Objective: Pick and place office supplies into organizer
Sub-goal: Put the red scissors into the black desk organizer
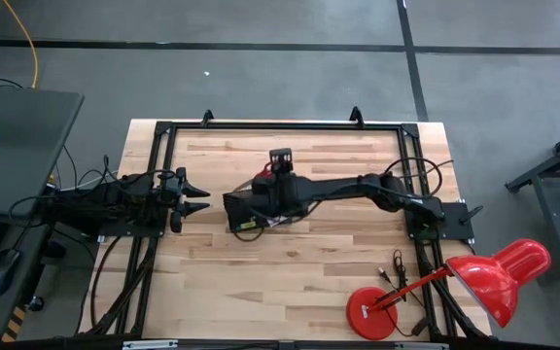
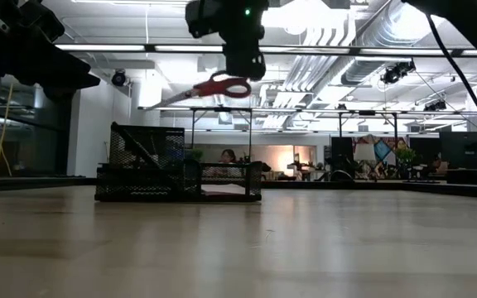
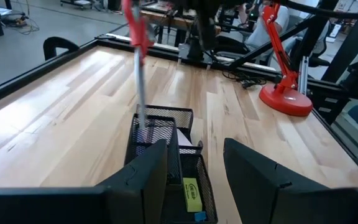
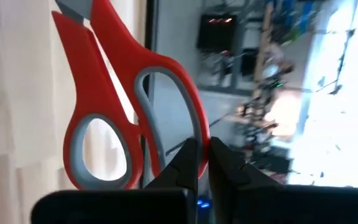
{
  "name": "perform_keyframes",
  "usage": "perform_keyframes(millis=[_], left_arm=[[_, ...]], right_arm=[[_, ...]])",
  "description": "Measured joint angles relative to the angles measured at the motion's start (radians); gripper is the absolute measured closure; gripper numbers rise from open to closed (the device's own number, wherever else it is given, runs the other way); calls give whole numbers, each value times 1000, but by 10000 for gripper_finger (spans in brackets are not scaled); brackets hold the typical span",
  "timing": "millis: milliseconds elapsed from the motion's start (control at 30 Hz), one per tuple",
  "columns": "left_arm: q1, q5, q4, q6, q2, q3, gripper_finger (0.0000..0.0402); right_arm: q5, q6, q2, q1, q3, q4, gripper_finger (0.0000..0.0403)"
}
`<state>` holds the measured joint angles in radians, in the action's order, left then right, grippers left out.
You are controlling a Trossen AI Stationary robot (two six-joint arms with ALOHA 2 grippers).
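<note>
The red-handled scissors hang in the air above the black mesh organizer, lying roughly level with the blades toward the table's left. My right gripper reaches in from above and is shut on their handle. In the high view the right gripper is over the organizer at mid-table. The organizer stands on its flat bottom, and a pale pad lies inside it. My left gripper is open and waits left of the organizer, touching nothing. Pens are not visible. My right gripper pinches the rim of the scissors' larger handle loop between its two fingers. It comes from above, pointing more level than down. The scissors are lifted clear of the organizer and table, roughly level, with the blades pointing toward the table's left.
A big red desk lamp lies at the table's near right corner, with its round base on the wood and a cable beside it. Black frame rails run along the table's edges. Bare wood lies near of the organizer.
</note>
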<state>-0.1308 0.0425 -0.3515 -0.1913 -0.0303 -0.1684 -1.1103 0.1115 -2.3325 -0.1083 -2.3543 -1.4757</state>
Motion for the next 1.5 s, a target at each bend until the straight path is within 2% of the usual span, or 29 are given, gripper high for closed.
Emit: perform_keyframes(millis=[100,367,1067,1367,1500], left_arm=[[0,0,-1,0,0,0,256],[0,3,-3,-22,0,0,256],[0,2,-10,-23,0,0,256],[0,2,-11,-22,0,0,256],[0,2,-11,-21,0,0,256]], right_arm=[[-52,38,0,-30,0,2,398],[-70,105,0,-51,0,10,400],[-192,719,-53,-49,0,314,401],[-195,819,-54,-49,0,337,401],[-157,887,-54,-49,0,339,401]])
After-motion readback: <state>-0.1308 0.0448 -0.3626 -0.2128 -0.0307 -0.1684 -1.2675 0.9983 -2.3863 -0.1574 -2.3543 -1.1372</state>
